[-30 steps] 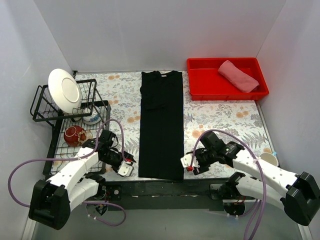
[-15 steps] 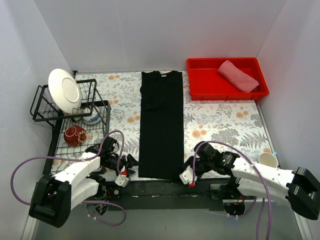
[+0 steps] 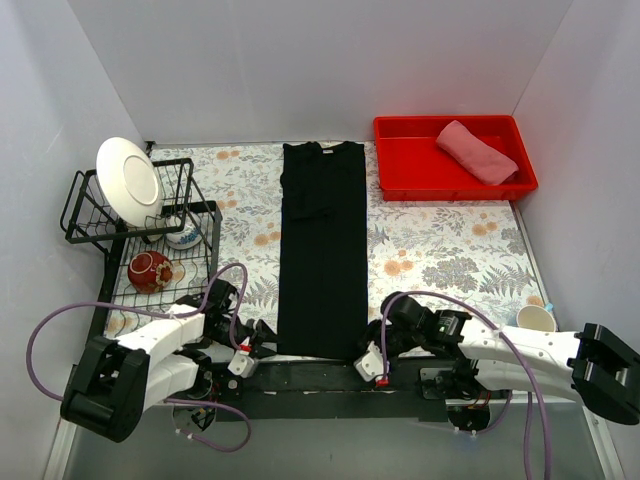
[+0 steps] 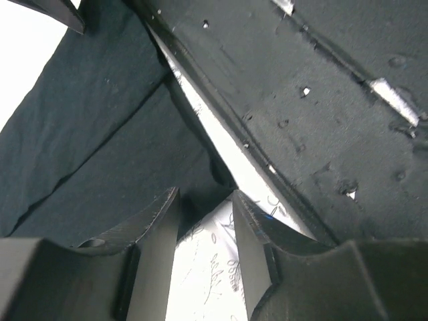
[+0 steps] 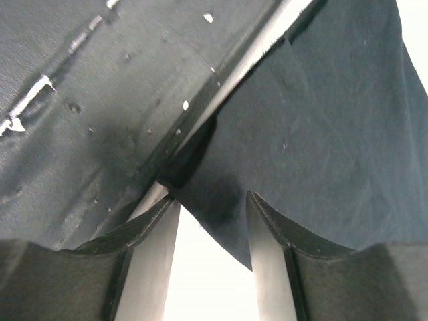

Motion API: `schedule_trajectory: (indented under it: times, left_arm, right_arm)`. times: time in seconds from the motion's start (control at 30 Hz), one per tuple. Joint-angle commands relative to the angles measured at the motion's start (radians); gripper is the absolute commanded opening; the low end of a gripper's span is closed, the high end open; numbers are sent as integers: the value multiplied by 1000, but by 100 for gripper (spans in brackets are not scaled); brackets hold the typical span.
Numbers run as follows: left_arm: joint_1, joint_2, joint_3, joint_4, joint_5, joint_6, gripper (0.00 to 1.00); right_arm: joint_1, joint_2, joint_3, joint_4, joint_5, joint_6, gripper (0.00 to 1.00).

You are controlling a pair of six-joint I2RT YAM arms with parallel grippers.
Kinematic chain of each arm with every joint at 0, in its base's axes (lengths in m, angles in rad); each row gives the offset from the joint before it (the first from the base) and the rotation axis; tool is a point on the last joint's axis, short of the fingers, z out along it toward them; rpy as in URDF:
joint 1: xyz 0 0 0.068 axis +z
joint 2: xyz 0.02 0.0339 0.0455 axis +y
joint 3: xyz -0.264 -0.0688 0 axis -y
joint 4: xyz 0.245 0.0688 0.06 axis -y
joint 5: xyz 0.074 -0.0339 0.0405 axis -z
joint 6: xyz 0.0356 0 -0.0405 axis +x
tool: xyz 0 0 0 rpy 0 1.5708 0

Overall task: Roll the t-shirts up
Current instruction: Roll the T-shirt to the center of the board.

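The black t-shirt (image 3: 321,250) lies folded into a long narrow strip down the middle of the floral tablecloth (image 3: 440,250). My left gripper (image 3: 247,356) is open and low at the strip's near left corner. In the left wrist view the shirt's corner reaches between the jaws of that gripper (image 4: 205,194). My right gripper (image 3: 369,362) is open at the near right corner. In the right wrist view the shirt's corner (image 5: 227,200) lies between the jaws of that gripper (image 5: 212,198). The salmon-pink t-shirt (image 3: 477,151) lies rolled in the red bin (image 3: 400,165).
A black wire dish rack (image 3: 95,215) at the left holds a white plate (image 3: 128,180), a red bowl (image 3: 150,270) and a small bowl (image 3: 183,238). A white cup (image 3: 537,318) stands at the right edge. The black base bar (image 3: 320,376) runs along the near edge.
Both grippers have moved down and toward the near edge, onto the black shirt's two near corners. The shirt itself has not moved.
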Motion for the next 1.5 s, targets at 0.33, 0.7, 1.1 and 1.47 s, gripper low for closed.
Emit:
schedule_trajectory:
  times: [0.33, 0.7, 1.1, 1.47]
  left_arm:
    - [-60, 60, -48, 40, -62, 290, 27]
    - [-79, 132, -1, 66, -105, 218, 0]
    - [-94, 27, 160, -198, -82, 28, 0]
    - [-223, 3, 353, -179, -10, -518, 0]
  right_arm:
    - [56, 19, -48, 33, -7, -8, 42]
    - [57, 43, -14, -13, 22, 58, 13]
    - [21, -24, 144, -206, 24, 343, 1]
    - [-125, 53, 234, -158, -51, 641, 1]
